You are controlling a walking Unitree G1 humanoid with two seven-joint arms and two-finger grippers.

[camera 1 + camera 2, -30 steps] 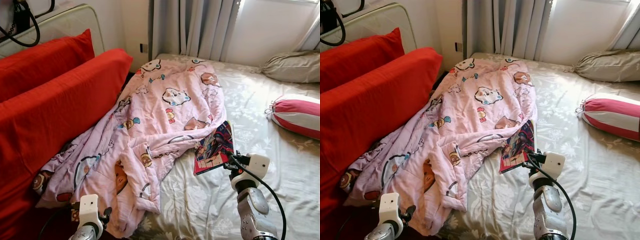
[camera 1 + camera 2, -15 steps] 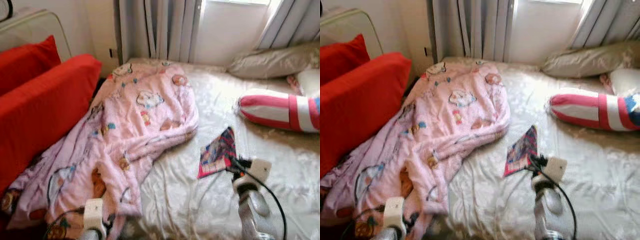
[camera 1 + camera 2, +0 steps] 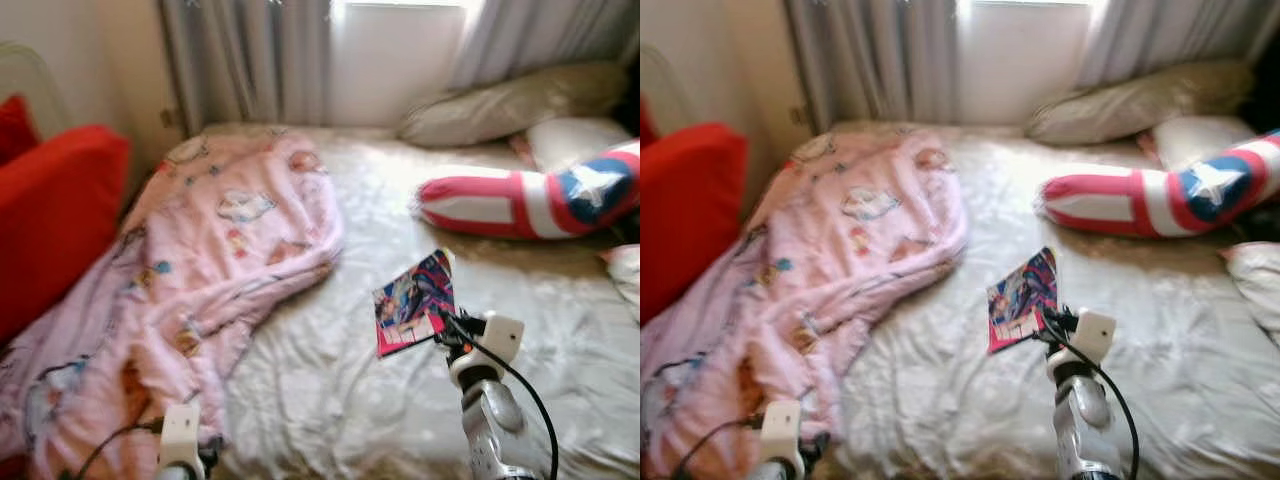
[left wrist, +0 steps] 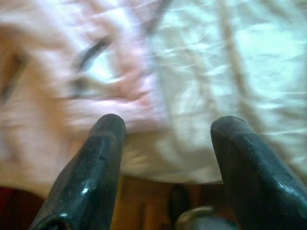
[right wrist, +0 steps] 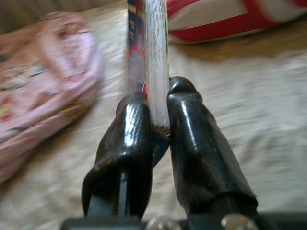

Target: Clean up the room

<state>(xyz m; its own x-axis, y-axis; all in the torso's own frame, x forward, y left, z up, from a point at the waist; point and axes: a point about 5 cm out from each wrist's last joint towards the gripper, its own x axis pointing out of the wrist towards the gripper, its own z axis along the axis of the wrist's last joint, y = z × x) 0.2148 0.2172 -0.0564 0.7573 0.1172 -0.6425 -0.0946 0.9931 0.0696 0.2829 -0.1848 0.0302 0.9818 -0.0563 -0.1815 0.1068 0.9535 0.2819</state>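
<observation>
Comic book (image 3: 414,302), bright-covered and thin, is pinched at its lower corner between the two black fingers of the right end effector (image 5: 158,125), which holds it lifted off the pale sheet of the bed (image 3: 330,390). In the right wrist view the book's page edge stands straight up between the pressed fingers. Seen from the head, it sits near the middle of the bed, with the pink cartoon blanket (image 3: 200,270) heaped out at 9 o'clock and the red, white and blue star bolster (image 3: 520,200) at 1 o'clock. A beige pillow (image 3: 500,100) lies against the curtains (image 3: 250,60) at 12 o'clock, and a red cushion (image 3: 50,220) stands beyond the blanket. The left end effector (image 4: 165,143) hangs low at the bed's near edge, fingers spread with nothing between them, over the blanket's hem.

The step in hand looks like carrying the picked-up book away to wherever it belongs. The next move calls for keeping the grip firm on that thin corner, since the pages could sag or slip, while turning toward a shelf or surface to set it down.
</observation>
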